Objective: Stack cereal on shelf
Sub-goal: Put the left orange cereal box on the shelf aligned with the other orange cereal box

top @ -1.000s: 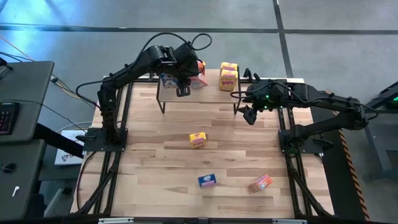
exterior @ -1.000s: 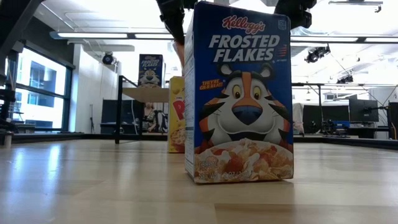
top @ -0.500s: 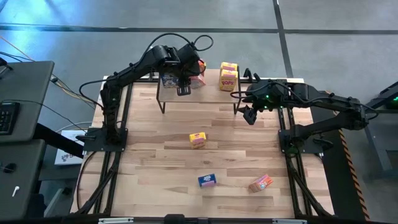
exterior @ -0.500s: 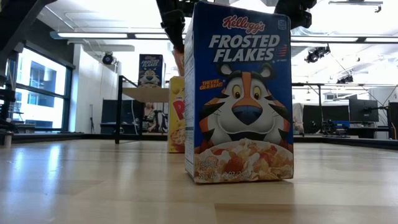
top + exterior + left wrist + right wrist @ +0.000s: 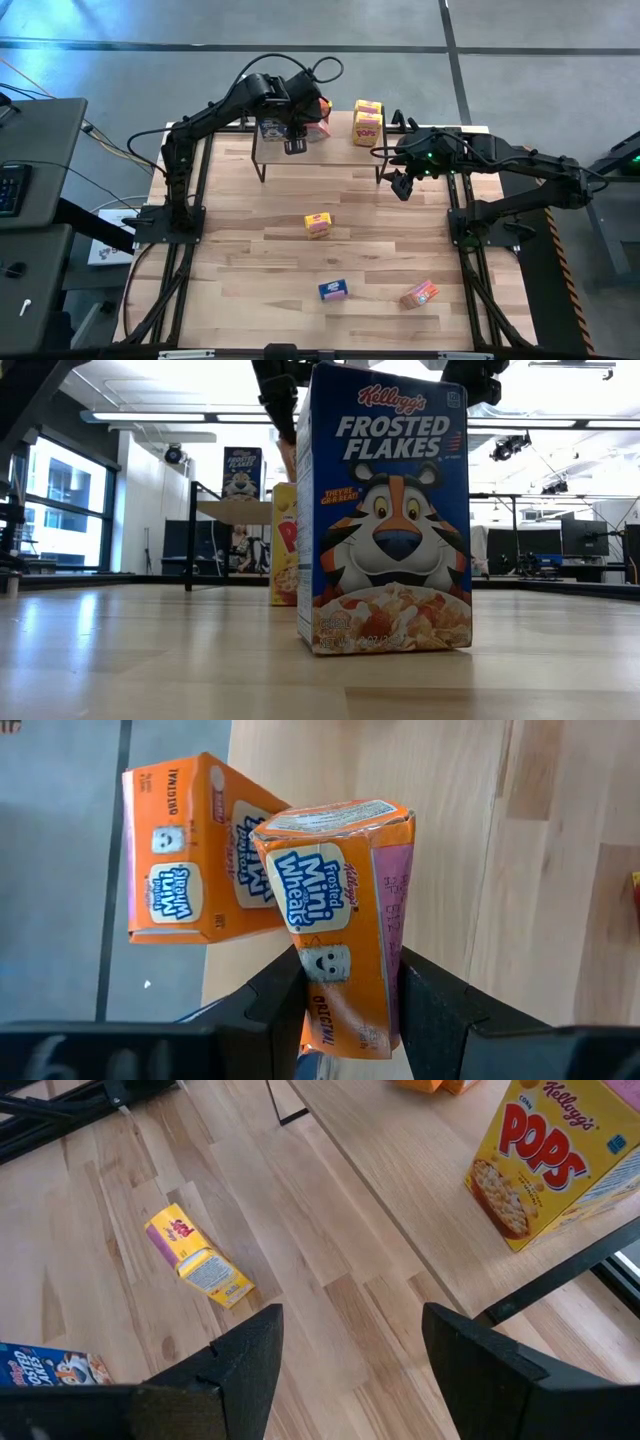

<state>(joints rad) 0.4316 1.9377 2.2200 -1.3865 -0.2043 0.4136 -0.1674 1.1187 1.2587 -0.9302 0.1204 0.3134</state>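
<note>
The shelf (image 5: 330,146) stands at the table's far edge. On it are a blue cereal box (image 5: 270,128), two yellow ones (image 5: 367,122) and an orange one (image 5: 190,850) standing by the shelf's edge. My left gripper (image 5: 345,995) is over the shelf's left part, shut on a second orange Mini Wheats box (image 5: 335,920). My right gripper (image 5: 350,1370) hangs open above the table by the shelf's right end, with nothing between its fingers. On the table lie a yellow box (image 5: 318,225), a blue one (image 5: 333,290) and an orange one (image 5: 420,294). My left gripper pinches the orange box between its two fingers at the end nearest the gripper (image 5: 350,1020), one finger (image 5: 435,1005) against its pink side panel. The fingers slant down over the shelf top. The box's far end points past the standing orange box; whether they touch, I cannot tell.
In the low view a blue Frosted Flakes box (image 5: 385,510) stands upright on the table close to the camera, with a yellow box (image 5: 283,545) behind it. The middle of the shelf top and the table's left half show bare wood.
</note>
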